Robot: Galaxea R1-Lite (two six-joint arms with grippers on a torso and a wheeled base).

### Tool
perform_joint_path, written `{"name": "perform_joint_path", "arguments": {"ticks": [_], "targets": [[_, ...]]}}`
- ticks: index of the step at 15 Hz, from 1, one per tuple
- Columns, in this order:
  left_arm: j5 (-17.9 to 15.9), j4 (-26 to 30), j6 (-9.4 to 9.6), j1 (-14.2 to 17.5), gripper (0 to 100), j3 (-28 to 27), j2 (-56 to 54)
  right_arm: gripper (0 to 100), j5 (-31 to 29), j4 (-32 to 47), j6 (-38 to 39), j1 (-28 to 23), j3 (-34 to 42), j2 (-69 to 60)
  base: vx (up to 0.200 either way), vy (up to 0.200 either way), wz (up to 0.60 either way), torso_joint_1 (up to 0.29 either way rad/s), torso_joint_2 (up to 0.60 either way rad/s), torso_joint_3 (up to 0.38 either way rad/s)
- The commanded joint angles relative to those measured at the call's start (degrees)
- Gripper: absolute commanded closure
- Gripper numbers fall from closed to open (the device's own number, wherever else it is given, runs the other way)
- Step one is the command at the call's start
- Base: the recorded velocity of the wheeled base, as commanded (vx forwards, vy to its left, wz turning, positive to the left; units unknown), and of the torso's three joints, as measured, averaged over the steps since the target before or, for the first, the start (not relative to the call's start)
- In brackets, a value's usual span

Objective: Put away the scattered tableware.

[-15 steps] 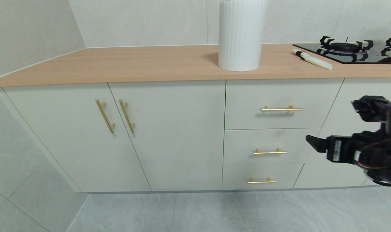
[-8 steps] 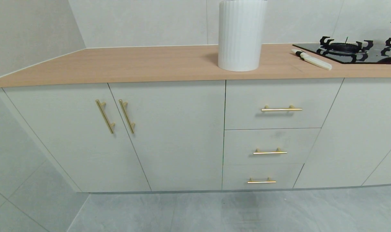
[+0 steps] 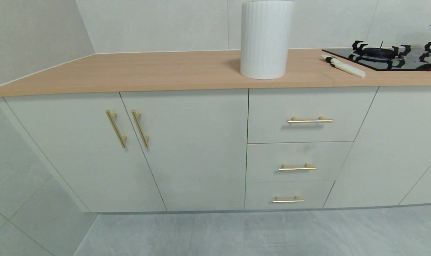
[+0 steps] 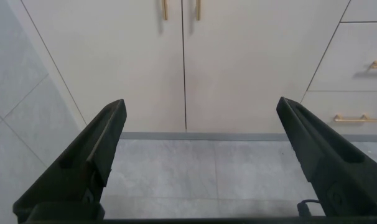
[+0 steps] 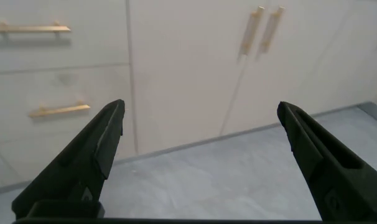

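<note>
A cream-handled knife (image 3: 343, 65) lies on the wooden countertop (image 3: 147, 71) beside the black gas hob (image 3: 389, 57). A tall ribbed white container (image 3: 265, 38) stands on the counter a little left of the knife. My left gripper (image 4: 201, 118) hangs low and open over the grey floor, facing the double cabinet doors (image 4: 182, 62). My right gripper (image 5: 201, 118) is also open and empty, low in front of the drawers (image 5: 58, 68) and another pair of doors. Both grippers are well below the countertop.
Under the counter are a double cabinet with two gold handles (image 3: 128, 128) and a stack of three drawers (image 3: 300, 145) with gold bar handles. A tiled wall closes the left side. The grey tiled floor (image 3: 215, 234) lies open before the cabinets.
The right arm, seen at the right edge of the head view one second ago, has drawn back out of that view. Nothing on the counter has moved.
</note>
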Motion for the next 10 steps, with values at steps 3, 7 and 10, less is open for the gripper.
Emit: {"name": "perform_joint_path", "arguments": {"ticks": [3, 7, 10], "targets": [[0.03, -0.02, -0.08, 0.01, 0, 0.0, 0.0, 0, 1.88, 1.66, -0.68, -5.16, 3.82, -11.56, 0.0, 0.0, 0.0, 0.0, 0.0, 0.0], [0.03, -0.02, -0.08, 0.01, 0, 0.0, 0.0, 0, 21.48, -2.82, 5.47, -5.77, 10.5, -12.97, 0.0, 0.0, 0.0, 0.0, 0.0, 0.0], [0.03, -0.02, 0.0, 0.01, 0, 0.0, 0.0, 0, 26.05, -14.68, 5.91, -5.77, 22.98, -12.97, 0.0, 0.0, 0.0, 0.0, 0.0, 0.0]]}}
